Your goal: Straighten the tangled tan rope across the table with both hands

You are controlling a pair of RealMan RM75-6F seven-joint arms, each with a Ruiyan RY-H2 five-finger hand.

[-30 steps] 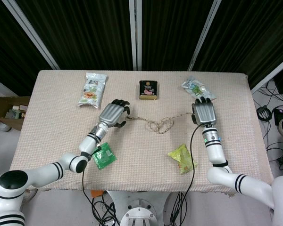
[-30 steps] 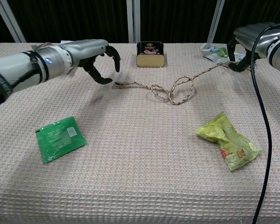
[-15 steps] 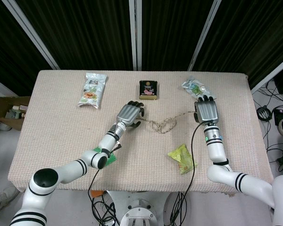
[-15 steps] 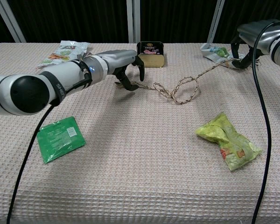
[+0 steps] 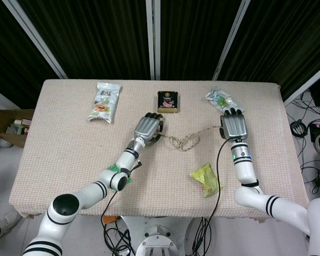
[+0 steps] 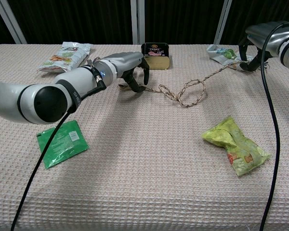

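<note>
The tan rope (image 6: 188, 93) lies across the back middle of the table, with a tangled loop near its centre (image 5: 184, 142). My left hand (image 6: 129, 70) sits over the rope's left end, its fingers (image 6: 145, 73) curled down around it; in the head view this hand (image 5: 148, 127) hides that end. My right hand (image 6: 256, 44) grips the rope's right end at the far right, and the rope rises off the cloth toward it. In the head view the right hand (image 5: 232, 125) appears palm down.
A snack bag (image 5: 104, 101) lies back left, a dark tin (image 5: 167, 101) back centre, a clear green packet (image 5: 221, 98) back right. A yellow-green bag (image 6: 233, 144) lies front right, a flat green packet (image 6: 62, 141) front left. A cardboard box (image 5: 10, 124) stands off the table's left side.
My left hand swung right onto the rope's left end and curled its fingers around it. The right hand pulled its end slightly right, shifting the loop right.
</note>
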